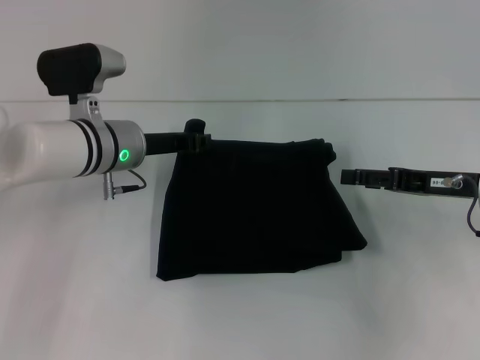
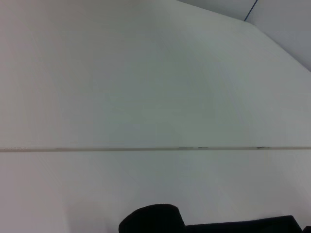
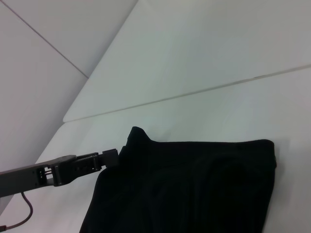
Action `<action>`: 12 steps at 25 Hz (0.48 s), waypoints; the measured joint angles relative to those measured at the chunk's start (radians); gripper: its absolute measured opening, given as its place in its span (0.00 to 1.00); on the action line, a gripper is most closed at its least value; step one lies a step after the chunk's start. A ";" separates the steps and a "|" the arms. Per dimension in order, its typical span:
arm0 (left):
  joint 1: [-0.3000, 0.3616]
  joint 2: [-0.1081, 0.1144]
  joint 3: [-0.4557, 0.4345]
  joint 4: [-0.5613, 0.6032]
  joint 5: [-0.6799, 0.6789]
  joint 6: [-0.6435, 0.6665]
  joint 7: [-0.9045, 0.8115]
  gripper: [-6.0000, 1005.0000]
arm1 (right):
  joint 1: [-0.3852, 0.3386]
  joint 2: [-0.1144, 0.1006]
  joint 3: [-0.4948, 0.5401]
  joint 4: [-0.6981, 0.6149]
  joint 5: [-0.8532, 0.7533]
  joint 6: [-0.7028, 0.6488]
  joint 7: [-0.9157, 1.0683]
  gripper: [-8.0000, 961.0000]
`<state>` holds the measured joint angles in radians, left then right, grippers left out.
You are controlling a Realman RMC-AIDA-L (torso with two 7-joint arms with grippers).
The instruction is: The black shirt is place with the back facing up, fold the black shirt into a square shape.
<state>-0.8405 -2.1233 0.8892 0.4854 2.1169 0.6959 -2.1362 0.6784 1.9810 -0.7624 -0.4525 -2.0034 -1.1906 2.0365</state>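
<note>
The black shirt (image 1: pixel 255 210) lies already folded on the white desk (image 1: pixel 75 315). The left hand (image 1: pixel 196 140) is clamped on its far left corner; the right hand (image 1: pixel 346 177) waits just beside its right edge, fingers' state unclear. Release the corner low so the fold stays flat.

Black shirt (image 1: pixel 255 210): plain matte black fabric, already folded into a compact, roughly rectangular bundle, lying flat mid-bench. Far edge fairly straight, with a small peak of cloth raised at its left far corner. Near edge uneven; the right near corner flares outward. No print visible.
</note>
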 joint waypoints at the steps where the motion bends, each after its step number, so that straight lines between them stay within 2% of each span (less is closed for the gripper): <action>1: 0.000 0.000 0.000 0.000 0.000 0.000 0.001 0.38 | 0.000 0.000 0.000 0.000 0.000 0.001 -0.001 0.84; 7: 0.000 0.000 -0.005 0.001 0.000 -0.001 0.003 0.12 | -0.002 0.002 0.003 0.000 0.001 0.004 -0.003 0.83; 12: -0.004 0.002 -0.003 0.001 0.000 0.002 0.001 0.02 | -0.001 0.016 0.001 0.000 0.001 -0.007 -0.028 0.82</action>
<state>-0.8443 -2.1216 0.8863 0.4863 2.1168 0.6979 -2.1355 0.6775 1.9972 -0.7618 -0.4526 -2.0025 -1.1977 2.0080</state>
